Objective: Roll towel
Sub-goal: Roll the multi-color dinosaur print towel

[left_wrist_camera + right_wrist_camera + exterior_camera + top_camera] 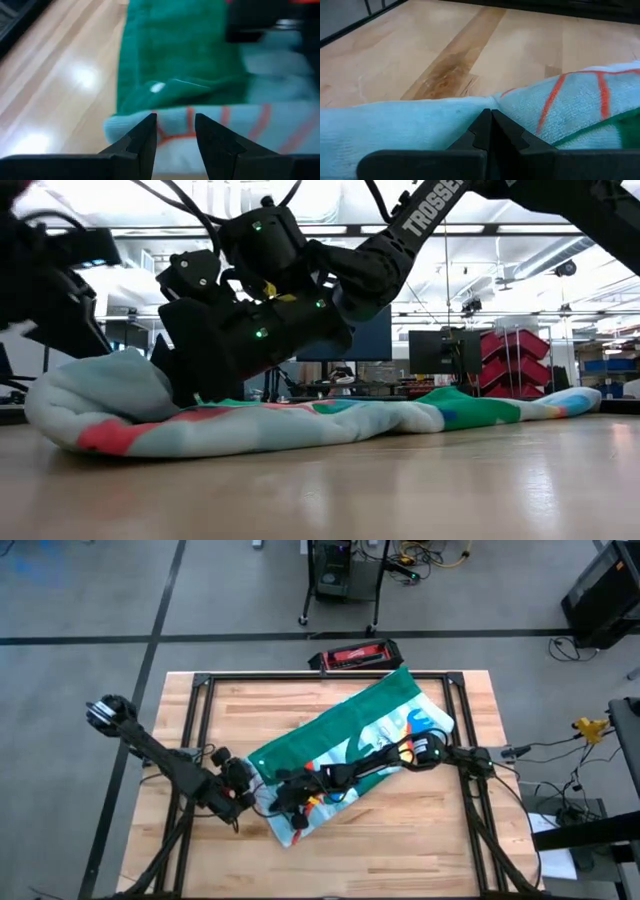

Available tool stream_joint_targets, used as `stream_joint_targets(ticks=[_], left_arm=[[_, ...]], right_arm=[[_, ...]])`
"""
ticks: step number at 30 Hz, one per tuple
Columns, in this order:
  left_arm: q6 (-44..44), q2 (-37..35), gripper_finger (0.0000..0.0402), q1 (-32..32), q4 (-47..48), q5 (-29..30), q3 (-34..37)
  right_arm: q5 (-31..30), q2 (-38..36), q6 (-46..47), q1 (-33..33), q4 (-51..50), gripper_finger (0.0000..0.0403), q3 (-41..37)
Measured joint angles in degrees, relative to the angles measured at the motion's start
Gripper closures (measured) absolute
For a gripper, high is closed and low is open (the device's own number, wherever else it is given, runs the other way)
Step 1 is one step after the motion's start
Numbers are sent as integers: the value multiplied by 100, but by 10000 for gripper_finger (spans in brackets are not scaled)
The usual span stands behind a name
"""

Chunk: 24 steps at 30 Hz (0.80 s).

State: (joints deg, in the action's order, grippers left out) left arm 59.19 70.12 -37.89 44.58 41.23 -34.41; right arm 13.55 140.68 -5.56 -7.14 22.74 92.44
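Observation:
The towel [370,735] lies in a long slanted band across the table, green back folded over its pale dinosaur face. Its near-left end [110,415] is bunched into a thick pale fold. My right gripper [288,802] reaches across the towel from the right and is shut at that end; it also shows in the right wrist view [491,117]. My left gripper [250,795] is open at the towel's left edge. In the left wrist view its fingertips [175,131] stand just before the pale striped fold [175,120]. My right gripper pinches the pale fold at the towel's near-left end [492,102] between its two shut fingers. The cloth puckers at the fingertips. The fingers come low from the table's right side, and the towel rests on the table. My left gripper: I cannot tell whether its open fingers touch the fold.
A black metal frame [200,730] runs along the table's edges. A red and black case [355,655] lies just past the far edge. Bare wood [400,840] lies in front of the towel. Cables and equipment stand on the floor to the right.

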Motion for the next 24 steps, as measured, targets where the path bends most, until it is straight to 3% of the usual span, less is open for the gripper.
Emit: stream_joint_targets(ticks=[3, 7, 16, 22, 24], left_arm=[[116, 19, 283, -296, -90, -180, -47], [371, 187, 283, -700, -754, 214, 145], [1033, 1300, 283, -680, -1159, 882, 499], [1550, 1777, 283, -680, -1125, 1004, 594], [1640, 1880, 283, -679, -1110, 1026, 594]], right_arm=[[-89, 25, 8, -23, 89, 403, -5], [-170, 164, 170, -62, 517, 403, -4], [-159, 158, 469, -85, 860, 403, -12], [-74, -221, 202, -38, 307, 403, -17], [209, -439, 14, -20, 32, 403, -17]])
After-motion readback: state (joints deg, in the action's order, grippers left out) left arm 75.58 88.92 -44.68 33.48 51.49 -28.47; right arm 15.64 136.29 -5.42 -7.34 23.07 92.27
